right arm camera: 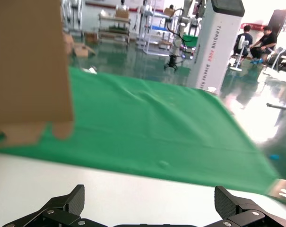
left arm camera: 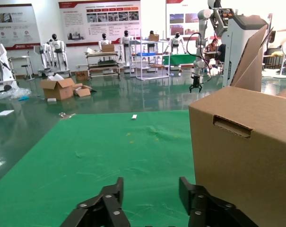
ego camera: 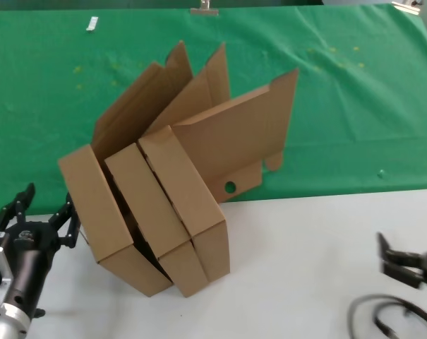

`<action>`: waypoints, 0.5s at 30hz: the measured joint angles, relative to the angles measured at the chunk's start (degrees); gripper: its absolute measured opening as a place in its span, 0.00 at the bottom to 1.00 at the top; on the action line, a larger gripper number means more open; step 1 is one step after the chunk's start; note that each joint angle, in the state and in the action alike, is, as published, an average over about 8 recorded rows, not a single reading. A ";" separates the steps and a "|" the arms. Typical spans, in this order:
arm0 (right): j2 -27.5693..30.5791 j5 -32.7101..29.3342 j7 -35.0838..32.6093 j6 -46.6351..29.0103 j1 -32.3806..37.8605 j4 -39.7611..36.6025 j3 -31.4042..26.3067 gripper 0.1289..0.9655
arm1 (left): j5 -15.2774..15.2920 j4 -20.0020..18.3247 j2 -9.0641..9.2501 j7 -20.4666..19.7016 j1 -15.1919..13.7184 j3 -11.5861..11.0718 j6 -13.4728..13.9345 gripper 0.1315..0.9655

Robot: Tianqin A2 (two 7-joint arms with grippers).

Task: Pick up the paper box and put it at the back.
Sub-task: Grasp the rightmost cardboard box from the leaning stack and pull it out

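- Brown corrugated cardboard: three alike mailer boxes stand side by side on edge, straddling where the white worktop (ego camera: 319, 240) meets the green cloth (ego camera: 51, 113), lid flaps fanned up behind.
- Nearest the left hand (ego camera: 47, 208) is the paper box (ego camera: 104, 219), just beside its fingers and not touching them.
- The left hand is at the worktop's left side, fingers spread wide, holding nothing; its wrist camera shows the box wall with a slot close beside one fingertip (left arm camera: 192, 191).
- The right hand (ego camera: 393, 261) is held above the white worktop, well apart from the boxes, fingers spread wide and empty.
- A black cable (ego camera: 382, 314) loops beside the right hand.
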 joint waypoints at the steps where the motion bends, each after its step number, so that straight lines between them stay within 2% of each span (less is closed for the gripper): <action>1: 1.11 0.15 -0.41 -0.66 -0.68 -0.06 1.02 1.00 | 0.00 0.00 0.00 0.00 0.00 0.00 0.00 0.26; 6: 6.05 2.73 -5.03 -7.94 -3.24 -1.23 8.92 1.00 | 0.00 0.00 0.00 0.00 0.00 0.00 0.00 0.35; 10: 11.11 6.16 -9.89 -16.86 -2.38 -4.91 13.31 1.00 | 0.00 0.00 0.00 0.00 0.00 0.00 0.00 0.48; 14: 17.37 10.01 -15.52 -26.66 2.43 -11.10 10.58 1.00 | 0.00 0.00 0.00 0.00 0.00 0.00 0.00 0.61; 15: 18.82 10.95 -17.12 -29.12 4.17 -12.88 8.86 1.00 | 0.00 0.00 0.00 0.00 0.00 0.00 0.00 0.61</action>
